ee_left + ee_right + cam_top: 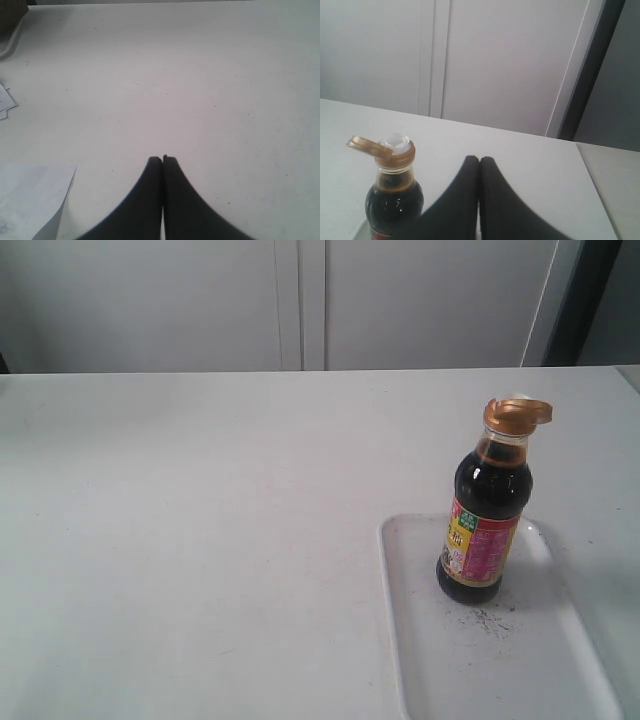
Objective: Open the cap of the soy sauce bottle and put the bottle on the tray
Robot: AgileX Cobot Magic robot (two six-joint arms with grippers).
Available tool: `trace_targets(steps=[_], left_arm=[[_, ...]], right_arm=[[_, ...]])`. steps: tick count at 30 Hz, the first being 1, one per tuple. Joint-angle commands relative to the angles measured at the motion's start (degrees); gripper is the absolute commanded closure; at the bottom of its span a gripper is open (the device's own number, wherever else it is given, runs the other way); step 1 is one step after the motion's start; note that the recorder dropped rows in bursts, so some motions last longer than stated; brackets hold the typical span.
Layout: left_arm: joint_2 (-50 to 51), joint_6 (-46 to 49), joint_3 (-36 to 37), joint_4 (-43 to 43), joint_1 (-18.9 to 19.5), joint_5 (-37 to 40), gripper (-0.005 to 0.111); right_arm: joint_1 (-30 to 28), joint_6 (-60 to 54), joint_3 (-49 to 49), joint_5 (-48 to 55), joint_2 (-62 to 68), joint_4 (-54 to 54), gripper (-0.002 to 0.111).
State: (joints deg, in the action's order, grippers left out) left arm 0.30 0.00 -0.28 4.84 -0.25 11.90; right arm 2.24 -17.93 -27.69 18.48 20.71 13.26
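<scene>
Tray [420,660] nearest, soy sauce bottle [485,530] upright on it, cap [517,416] flipped open, so task looks finished. Right gripper [480,160] pressed together, empty, beside bottle. Left gripper [162,160] closed over bare table [200,540].

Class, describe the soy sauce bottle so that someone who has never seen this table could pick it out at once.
On the white table, look to the white tray at its near right. The soy sauce bottle stands upright on the tray's far end. It is the only dark thing there, with a red-and-yellow label and a golden cap flipped open.
</scene>
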Motion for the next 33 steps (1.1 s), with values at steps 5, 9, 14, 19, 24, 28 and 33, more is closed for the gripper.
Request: trace_targets(steps=[5, 9, 14, 19, 24, 28, 33], left_arm=[[-0.30, 0.00, 0.28, 0.81, 0.12, -0.09, 0.107], [-0.30, 0.00, 0.28, 0.81, 0.12, -0.09, 0.107], [-0.30, 0.00, 0.28, 0.81, 0.12, -0.09, 0.107], [-0.30, 0.00, 0.28, 0.81, 0.12, -0.09, 0.107], [-0.30, 0.00, 0.28, 0.81, 0.12, -0.09, 0.107], [-0.30, 0.00, 0.28, 0.81, 0.12, -0.09, 0.107], [-0.30, 0.00, 0.28, 0.81, 0.12, -0.20, 0.107]], right_arm=[[0.09, 9.36, 0.78, 0.98, -0.18, -4.88, 0.108], [0.09, 9.36, 3.91, -0.70, -2.03, -6.49, 0.108], [0.09, 9.36, 8.32, -1.69, -7.65, -7.02, 0.108], [0.09, 11.09, 11.72, -1.69, -12.91, -7.34, 0.108], [0.09, 13.16, 15.24, -1.42, -16.72, -7.85, 0.108], [0.09, 14.29, 17.59, -0.72, -18.95, -7.98, 0.108], [0.09, 15.76, 20.51, -0.36, -20.71, -8.46, 0.108]])
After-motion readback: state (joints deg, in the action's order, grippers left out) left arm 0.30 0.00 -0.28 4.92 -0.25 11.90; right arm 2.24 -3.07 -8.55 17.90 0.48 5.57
